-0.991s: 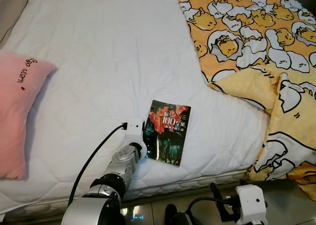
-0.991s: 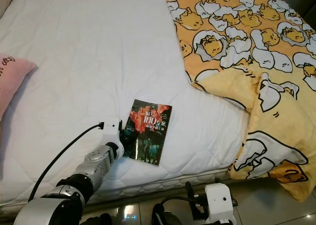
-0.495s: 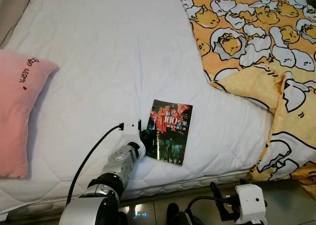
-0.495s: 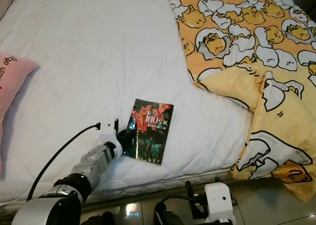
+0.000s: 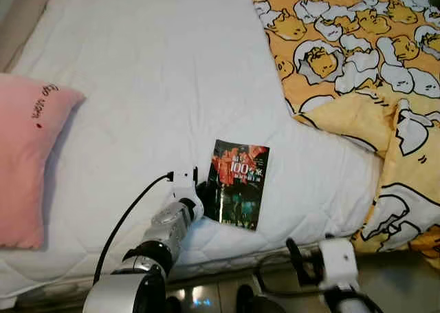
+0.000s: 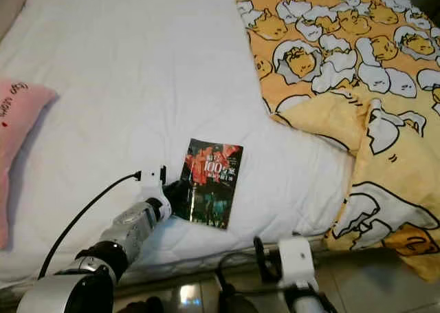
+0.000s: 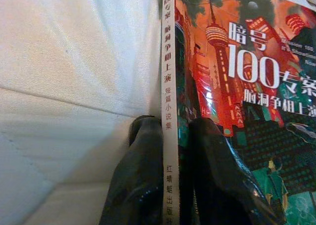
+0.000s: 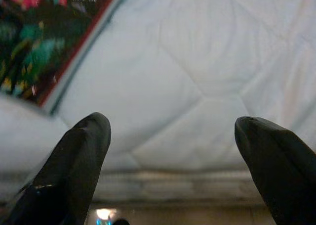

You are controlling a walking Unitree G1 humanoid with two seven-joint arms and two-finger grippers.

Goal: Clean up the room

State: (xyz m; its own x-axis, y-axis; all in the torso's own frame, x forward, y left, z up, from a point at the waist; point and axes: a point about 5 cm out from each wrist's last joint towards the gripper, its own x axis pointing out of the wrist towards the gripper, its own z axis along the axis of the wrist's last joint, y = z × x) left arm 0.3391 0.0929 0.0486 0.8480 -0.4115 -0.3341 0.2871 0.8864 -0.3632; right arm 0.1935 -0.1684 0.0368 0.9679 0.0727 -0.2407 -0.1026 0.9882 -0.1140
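Left gripper [image 7: 170, 136] pinches book [image 5: 238, 183] spine – on white bed [image 5: 151, 86]; right gripper [image 8: 173, 136] spread wide (low, by bed edge).

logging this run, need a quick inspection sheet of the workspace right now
surface: white quilted mattress, bare in the middle
job's things: book flat near the mattress's front edge
clutter: pink pillow at left; yellow patterned duvet bunched at right, hanging over the edge
grippers: left gripper jaws closed on the book's spine; right gripper jaws open, low before the bed edge
cables: black cable along the left arm
surroundings: tiled floor
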